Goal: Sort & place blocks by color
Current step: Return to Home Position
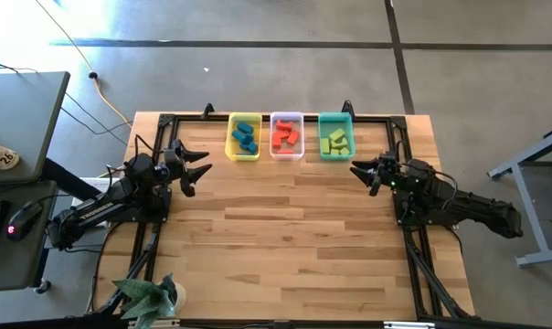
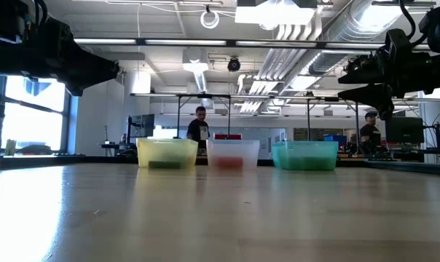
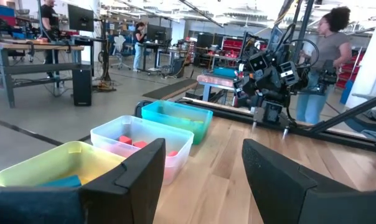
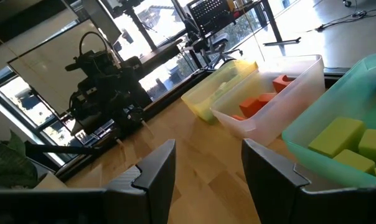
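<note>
Status: sorting is judged complete, and only the return to rest is outstanding.

Left pincer [image 1: 197,171] is held clear above the surface [image 1: 285,242], fingers spread, nothing between them. Right pincer [image 1: 362,175] is likewise spread and empty, and is raised as well, as the low view shows. The two pincers face one another, well apart.

Three trays stand in a row between the pincers and a little ahead of both:
- Yellow tray [image 1: 228,137], nearest the left pincer, holds the blue blocks [image 1: 246,137].
- Clear tray [image 1: 287,115], midway between the pincers, holds the red blocks [image 1: 286,137].
- Teal tray [image 1: 335,115], just beside the right pincer, holds the green blocks [image 1: 336,142].

No block is seen outside a tray in the high view.

Risks noted (judgement):
- The teal tray could be clipped if the right pincer is swung sideways before being drawn back. The trays look light and unfixed, so a knock could shift one or spill blocks.
- The same applies, less closely, to the left pincer and the yellow tray.
- A person [image 3: 328,56] stands beyond the right pincer, so a wide outward sweep should be avoided.
- Contact between the arms is thought unlikely unless both are extended inward.
</note>
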